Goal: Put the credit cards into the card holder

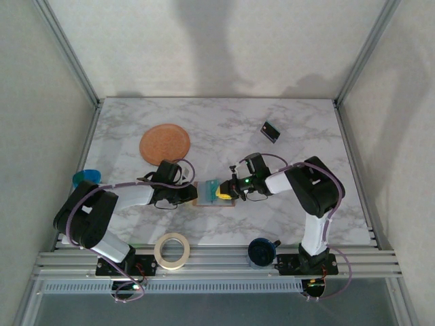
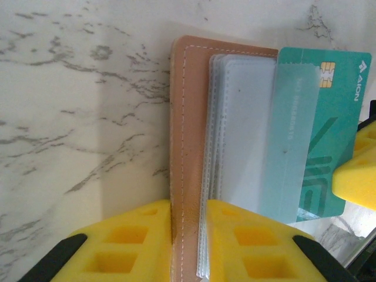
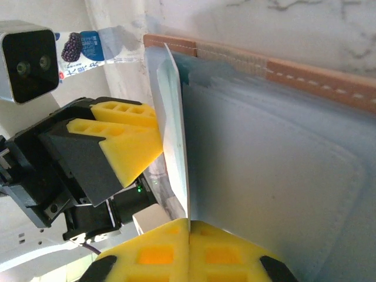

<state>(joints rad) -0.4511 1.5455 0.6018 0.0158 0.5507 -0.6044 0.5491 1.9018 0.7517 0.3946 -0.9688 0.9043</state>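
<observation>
Now, teal card (image 2: 335, 117): stiff, light, slick; best taken by its free long edge; sits half inside a clear sleeve.
card holder (image 2: 188, 117): soft leather, floppy sleeves, needs bracing; lies open on marble table (image 2: 70, 117), between the arms.
left gripper (image 2: 188, 208): clamped on card holder's leather edge.
right gripper (image 3: 188, 226): pinched tight on a thin sheet, likely the teal card.

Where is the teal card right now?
In the left wrist view the teal card sits partly inside a clear sleeve of the card holder, its outer edge pinched by the right hand. From above, that is front-centre on the table.
</observation>
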